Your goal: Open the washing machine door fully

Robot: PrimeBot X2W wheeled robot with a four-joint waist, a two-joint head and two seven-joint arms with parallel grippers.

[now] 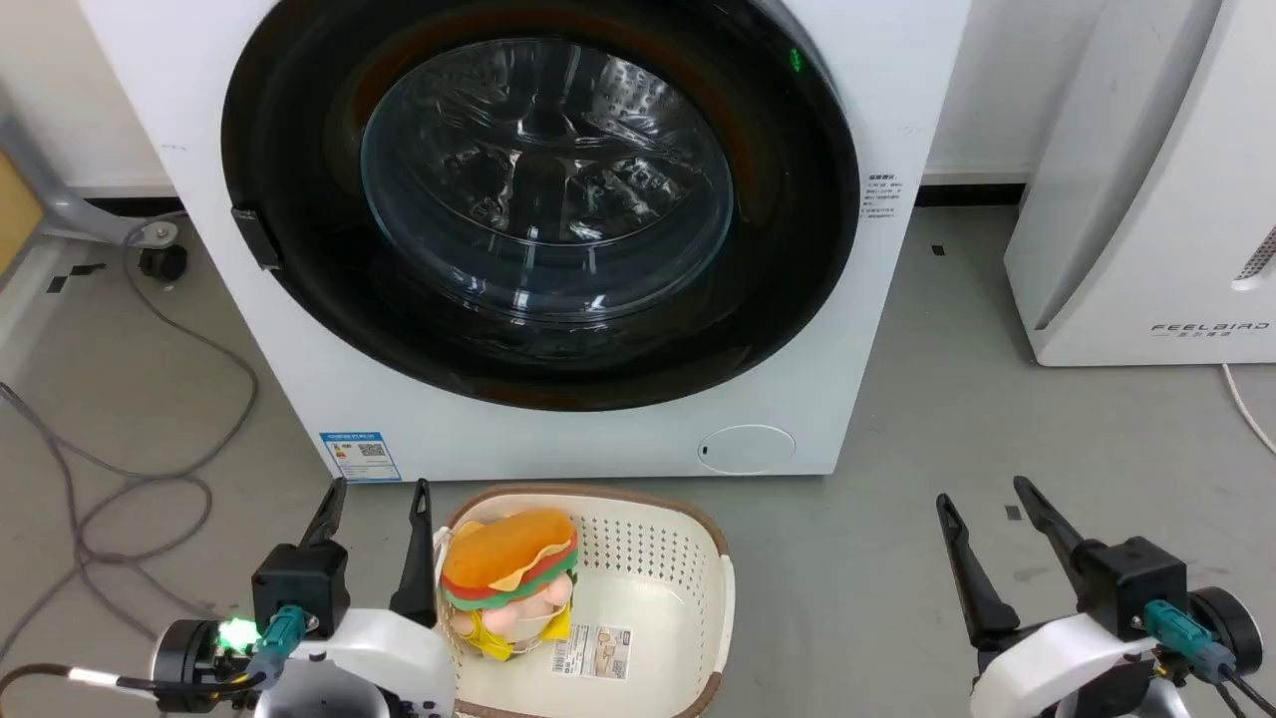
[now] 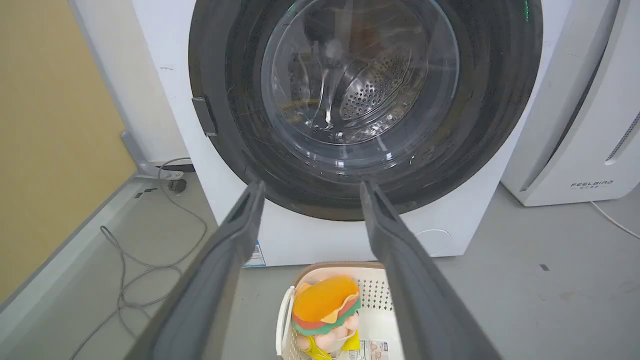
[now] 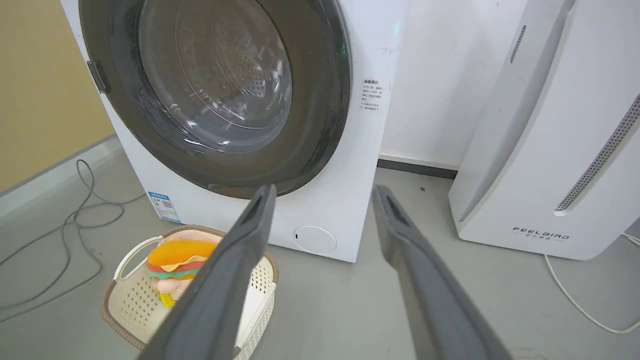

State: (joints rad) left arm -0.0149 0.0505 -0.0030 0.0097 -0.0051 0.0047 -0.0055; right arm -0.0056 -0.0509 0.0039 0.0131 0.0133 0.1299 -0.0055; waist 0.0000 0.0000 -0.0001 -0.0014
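The washing machine is a white front-loader straight ahead. Its round glossy black door lies flat against the front, with a clear glass bowl in the centre and a small dark handle on its left rim. The perforated steel drum shows through the glass in the left wrist view. My left gripper hangs open at the lower left, beside the basket and well short of the door. My right gripper is open at the lower right over the floor, apart from the machine.
A white perforated basket with a burger plush toy sits on the grey floor before the machine. A white FEELBIRD appliance stands at the right. Grey cables loop on the floor at the left, near a castor.
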